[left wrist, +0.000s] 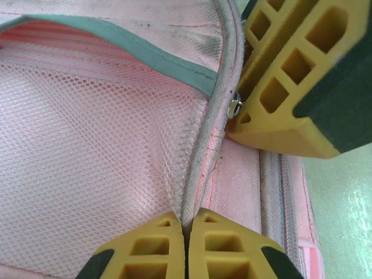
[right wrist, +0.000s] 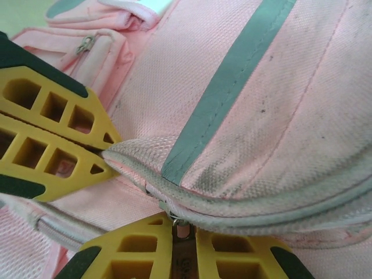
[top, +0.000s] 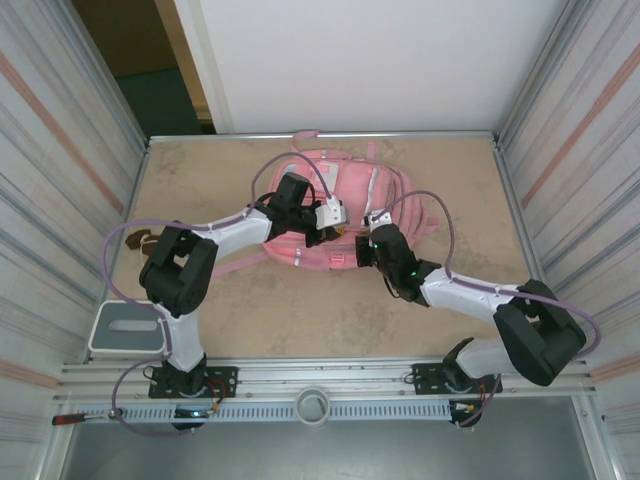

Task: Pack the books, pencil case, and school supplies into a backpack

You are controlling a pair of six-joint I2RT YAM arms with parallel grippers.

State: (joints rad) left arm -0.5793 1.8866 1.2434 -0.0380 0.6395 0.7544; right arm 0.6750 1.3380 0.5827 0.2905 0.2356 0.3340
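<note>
The pink backpack (top: 335, 195) lies flat in the middle of the table. My left gripper (left wrist: 186, 224) (top: 322, 235) is shut on the piped rim (left wrist: 200, 168) of the front pocket, whose pink mesh shows on its outer face. My right gripper (right wrist: 183, 224) (top: 362, 248) is shut on the brown zip pull (right wrist: 185, 256) at the end of that same rim. The two grippers sit close together: the left fingers (right wrist: 52, 110) show in the right wrist view, and the right fingers (left wrist: 290, 75) sit beside the zip slider (left wrist: 235, 108). The books, pencil case and school supplies are out of view.
A brown lump with a cord (top: 135, 243) lies at the table's left edge. A white-and-grey tray (top: 125, 330) sits at the near left corner. Ribbed walls (top: 560, 150) close in both sides, and a pink strap (top: 235, 265) trails towards the left arm.
</note>
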